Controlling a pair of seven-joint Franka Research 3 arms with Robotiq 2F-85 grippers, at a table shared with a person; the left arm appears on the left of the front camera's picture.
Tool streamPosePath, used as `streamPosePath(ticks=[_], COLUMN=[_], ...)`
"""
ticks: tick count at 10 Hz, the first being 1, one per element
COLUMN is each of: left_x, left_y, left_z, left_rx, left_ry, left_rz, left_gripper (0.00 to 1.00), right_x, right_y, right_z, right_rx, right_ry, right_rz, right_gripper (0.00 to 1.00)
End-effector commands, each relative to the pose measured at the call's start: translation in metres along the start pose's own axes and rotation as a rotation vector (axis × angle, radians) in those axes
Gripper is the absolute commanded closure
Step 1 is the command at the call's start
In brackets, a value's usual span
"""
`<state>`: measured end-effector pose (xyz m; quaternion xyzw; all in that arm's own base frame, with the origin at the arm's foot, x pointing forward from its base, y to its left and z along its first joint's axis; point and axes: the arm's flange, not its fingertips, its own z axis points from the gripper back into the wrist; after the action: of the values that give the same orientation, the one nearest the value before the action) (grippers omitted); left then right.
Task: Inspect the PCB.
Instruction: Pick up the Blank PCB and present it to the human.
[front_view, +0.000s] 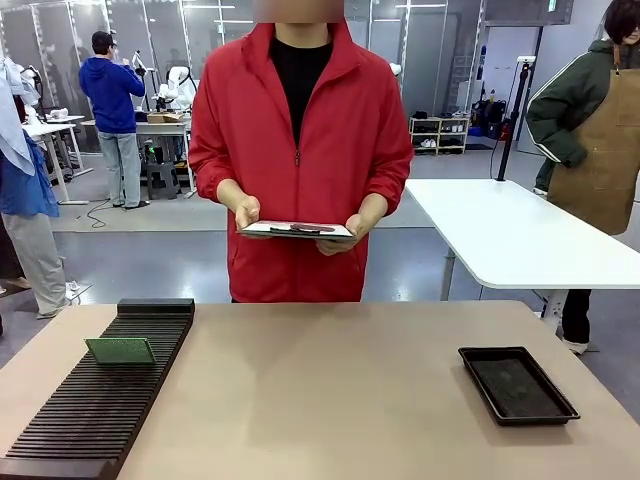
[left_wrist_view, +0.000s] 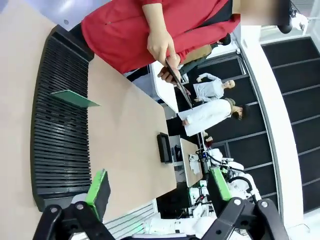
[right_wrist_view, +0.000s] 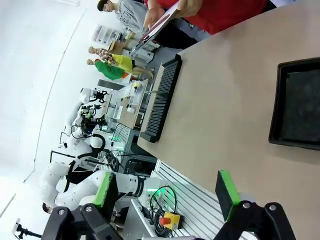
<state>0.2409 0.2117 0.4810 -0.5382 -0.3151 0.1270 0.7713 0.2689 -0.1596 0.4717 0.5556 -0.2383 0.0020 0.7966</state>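
One PCB (front_view: 120, 351) stands in a slot of the black slotted rack (front_view: 100, 420) at the table's left, well apart from the black tray (front_view: 478, 352) at the right. The left gripper (left_wrist_view: 157, 187) and the right gripper (right_wrist_view: 166, 192) are both spread and empty. At the far side, a person holds a clipboard (front_view: 297, 229).

The front camera looks level across the bench (front_view: 330, 400) at the person (front_view: 300, 150), while both rolled wrist cameras look down from higher past the left pincer (left_wrist_view: 157, 175) and right pincer (right_wrist_view: 166, 177), sharing the bench, black rack (left_wrist_view: 55, 140) and person.

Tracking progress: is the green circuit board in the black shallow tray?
No, the thin green circuit board stands in the black slotted rack.
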Motion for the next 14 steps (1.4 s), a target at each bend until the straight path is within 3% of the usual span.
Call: streamPosePath(ticks=[1,5,7,8,10,13,14], left_x=[0.004,0.002,0.003,0.003,0.007,0.013,0.014], left_y=[-0.009,-0.01,-0.052,-0.059,-0.072,-0.072,-0.071], left_z=[-0.016,-0.018,-0.058,-0.071,-0.113,-0.185,-0.208], left_rx=[-0.03,-0.005,0.25,0.285,0.517,0.671,0.657], left_ry=[0.034,0.035,0.12,0.166,0.277,0.493,0.578], left_rz=[-0.034,-0.01,-0.271,-0.304,-0.537,-0.915,-1.024], left_gripper=[0.0,0.0,0.0,0.0,0.0,0.0,0.0], right_x=[0.0,0.0,0.0,0.0,0.0,0.0,0.0], right_y=[0.002,0.002,0.002,0.002,0.002,0.002,0.002], right_z=[0.002,0.002,0.002,0.002,0.002,0.002,0.002], right_rx=[0.006,0.006,0.006,0.006,0.006,0.006,0.006], right_ry=[-0.001,-0.001,-0.001,-0.001,-0.001,-0.001,-0.001], right_rz=[0.022,0.022,0.022,0.022,0.022,0.022,0.022], right_gripper=[0.0,0.0,0.0,0.0,0.0,0.0,0.0])
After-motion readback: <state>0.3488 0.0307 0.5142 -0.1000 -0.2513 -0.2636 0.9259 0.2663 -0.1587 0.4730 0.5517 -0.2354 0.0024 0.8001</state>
